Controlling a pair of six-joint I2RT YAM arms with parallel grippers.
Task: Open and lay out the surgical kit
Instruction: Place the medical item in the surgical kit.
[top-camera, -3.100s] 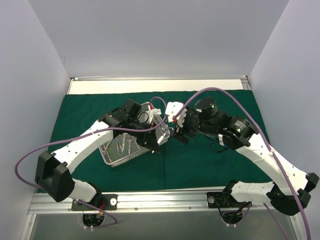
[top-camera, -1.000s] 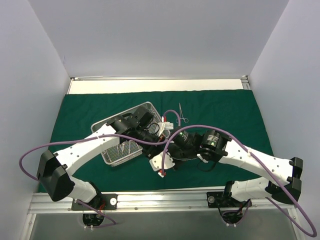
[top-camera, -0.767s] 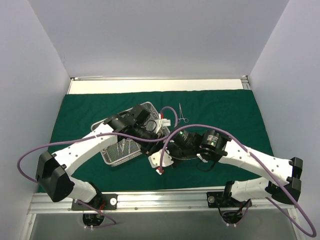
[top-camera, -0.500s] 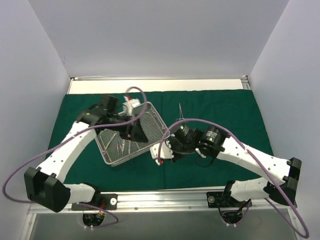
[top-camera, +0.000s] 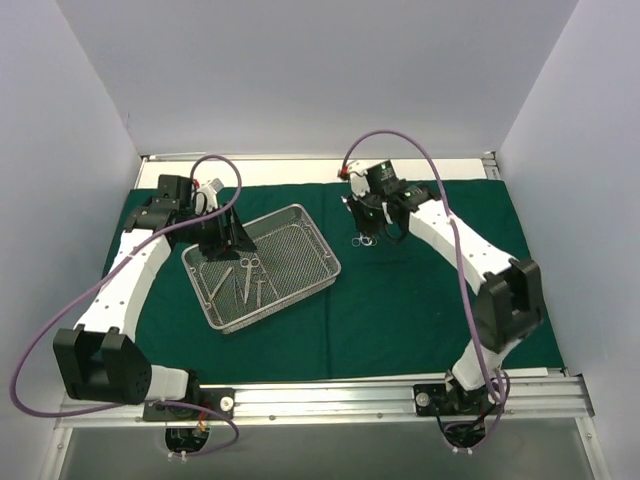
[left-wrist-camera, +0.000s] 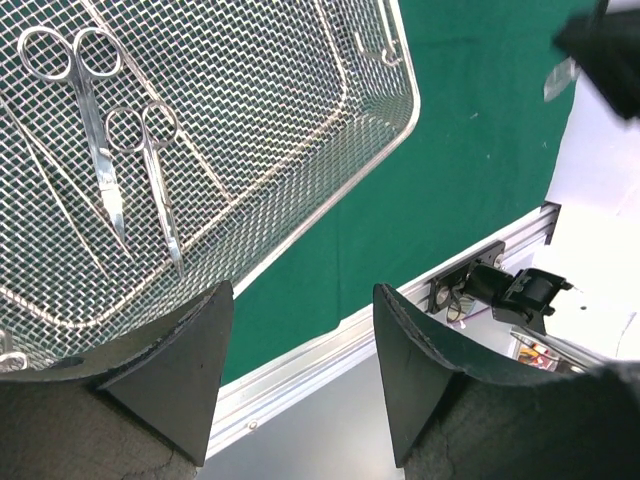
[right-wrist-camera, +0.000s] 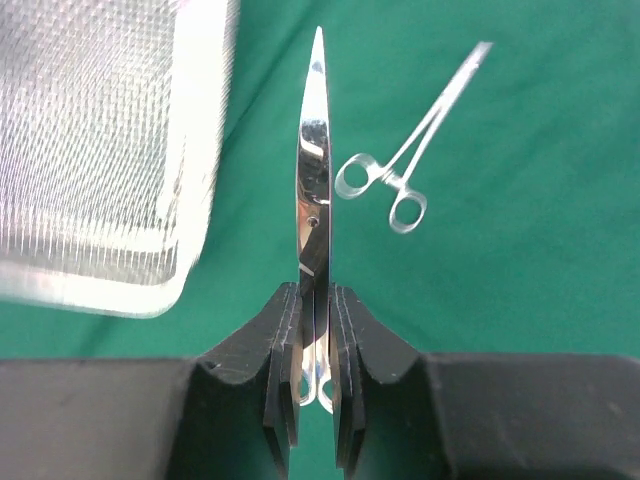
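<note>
Top external view showed the green cloth (top-camera: 420, 290) spread flat over the table, with the wire-mesh tray (top-camera: 300, 255) resting on it left of centre, set at an angle. Several scissor-handled instruments (top-camera: 245, 280) lay in the tray's left half. The left gripper (top-camera: 228, 236) hung over the tray's far-left rim. In the left wrist view its jaws stood wide apart with nothing between them, and two scissors (left-wrist-camera: 97, 130) lay side by side on the mesh below. The right gripper (top-camera: 366, 214) was over the cloth, just beyond the tray's far-right corner. The right wrist view showed its jaws pinched narrow on slim scissors (right-wrist-camera: 315, 150), held flat face to the camera with the tip pointing away. A ring-handled clamp (right-wrist-camera: 388, 176) lay on the cloth just right of that blade, apart from it.
</note>
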